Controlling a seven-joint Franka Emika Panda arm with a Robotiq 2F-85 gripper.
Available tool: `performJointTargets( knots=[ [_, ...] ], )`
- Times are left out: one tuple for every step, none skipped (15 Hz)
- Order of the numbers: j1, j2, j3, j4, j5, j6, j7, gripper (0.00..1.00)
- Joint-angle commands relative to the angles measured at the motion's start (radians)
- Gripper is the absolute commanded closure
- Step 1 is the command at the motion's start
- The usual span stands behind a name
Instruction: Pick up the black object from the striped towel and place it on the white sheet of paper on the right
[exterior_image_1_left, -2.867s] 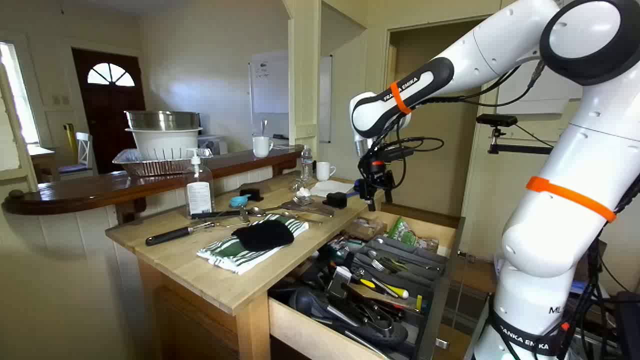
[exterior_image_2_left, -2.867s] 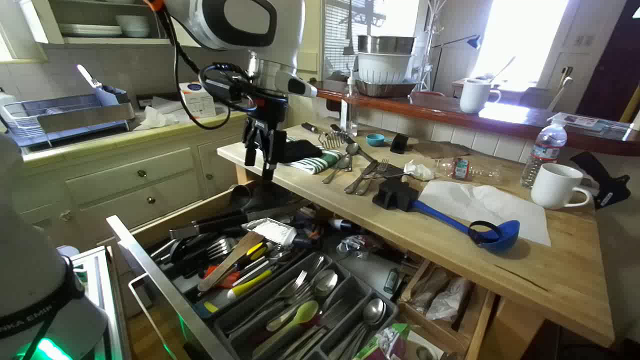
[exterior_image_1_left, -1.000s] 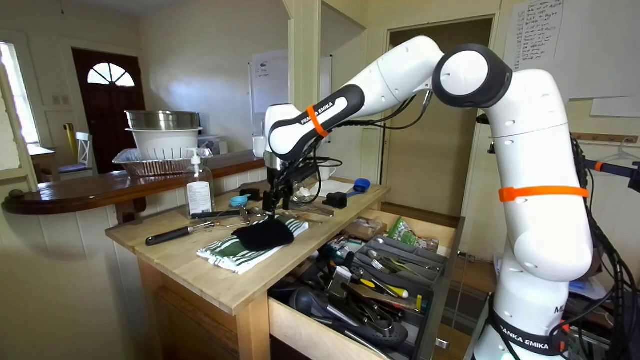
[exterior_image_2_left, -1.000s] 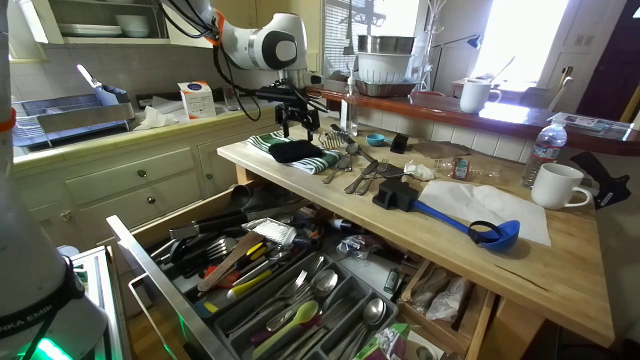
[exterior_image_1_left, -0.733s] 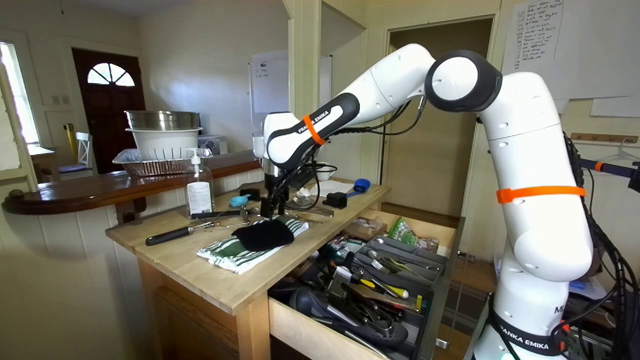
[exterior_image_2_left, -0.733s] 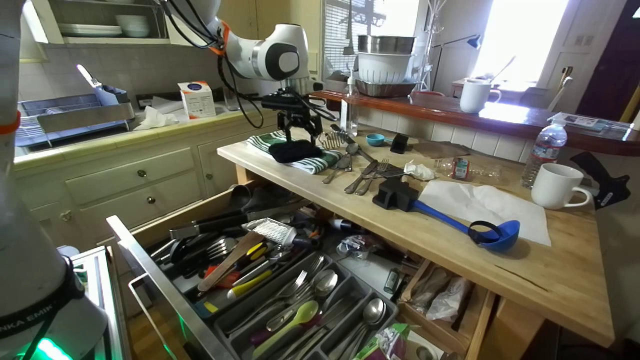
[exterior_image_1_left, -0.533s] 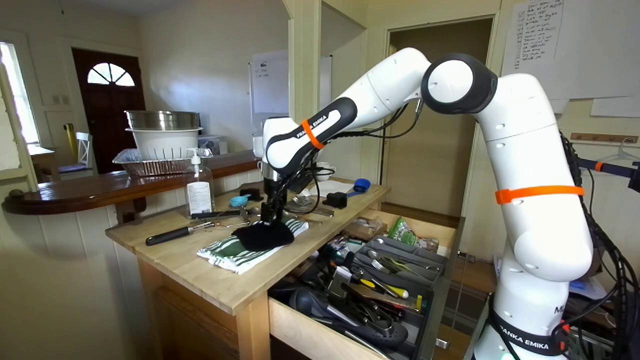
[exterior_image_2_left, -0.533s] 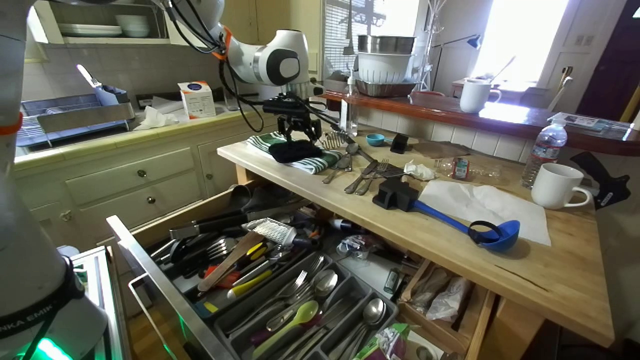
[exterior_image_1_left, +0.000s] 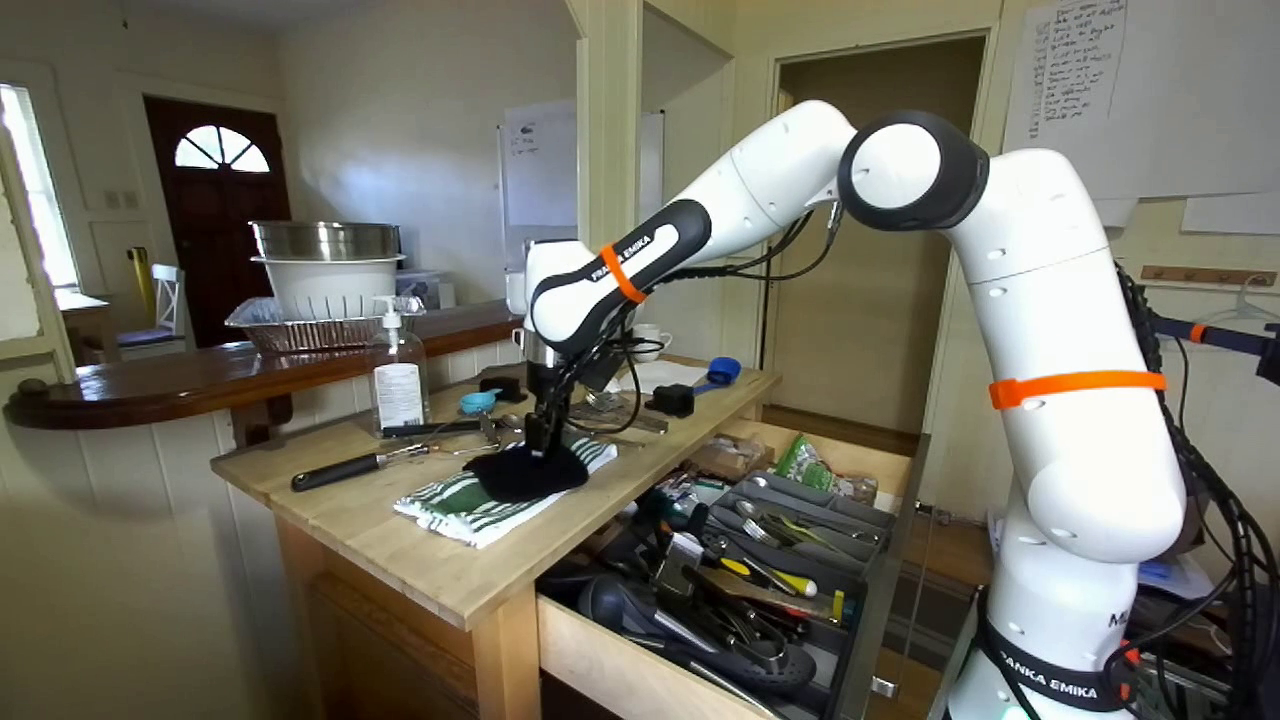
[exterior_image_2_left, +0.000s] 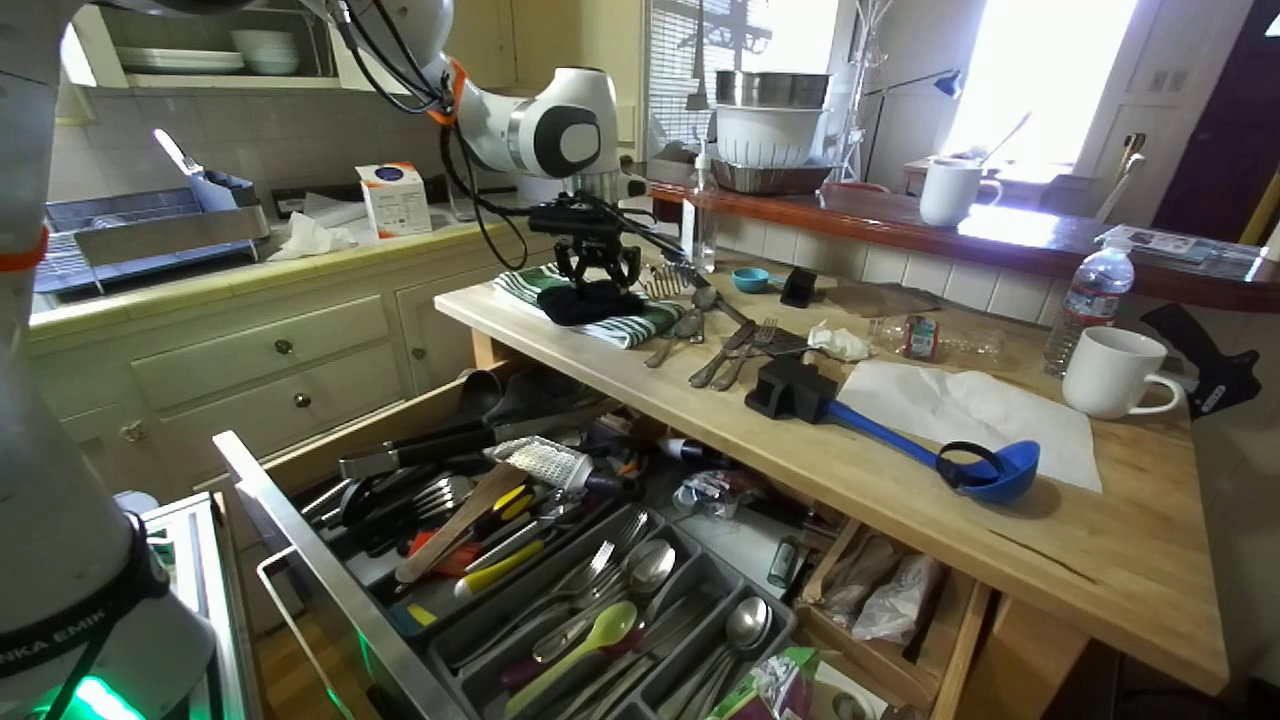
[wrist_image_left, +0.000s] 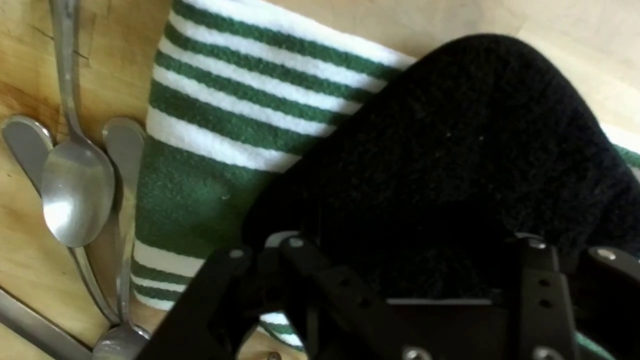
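Observation:
The black object is a dark, fuzzy lump lying on the green-and-white striped towel. Both also show in an exterior view, the black object and the towel, and close up in the wrist view, the object and towel. My gripper points down at the object, its tips at the object's top; it also shows here. In the wrist view its fingers are wide apart over the object; their dark tips are hard to tell from it. The white sheet lies flat at the table's far end.
A blue ladle with a black block lies partly on the sheet. Cutlery lies beside the towel. A white mug and water bottle stand beyond the sheet. An open utensil drawer juts out below the table.
My gripper has moved from the table's drawer side to over the towel, then lowered onto the black object. The object and towel have not visibly moved.

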Motion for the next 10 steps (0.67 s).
performJointTargets(
  knots=[
    [-0.017,0.014,0.014,0.010,0.021,0.006,-0.043,0.37],
    [-0.018,0.016,0.015,0.010,0.024,0.007,-0.050,0.54],
    [-0.019,0.018,0.014,0.013,0.026,0.002,-0.053,0.57],
    [-0.023,0.018,0.018,0.014,0.038,-0.005,-0.062,0.66],
    [-0.020,0.019,0.016,0.014,0.034,-0.008,-0.065,0.73],
    [-0.020,0.021,0.017,0.014,0.034,-0.013,-0.070,0.81],
    [-0.019,0.024,0.016,0.015,0.029,-0.017,-0.072,0.89],
    [-0.017,0.026,0.015,0.015,0.026,-0.023,-0.075,0.95],
    [-0.017,0.027,0.017,0.015,0.026,-0.023,-0.080,1.00],
    [-0.016,0.025,0.017,0.016,0.024,-0.024,-0.078,1.00]
  ],
)
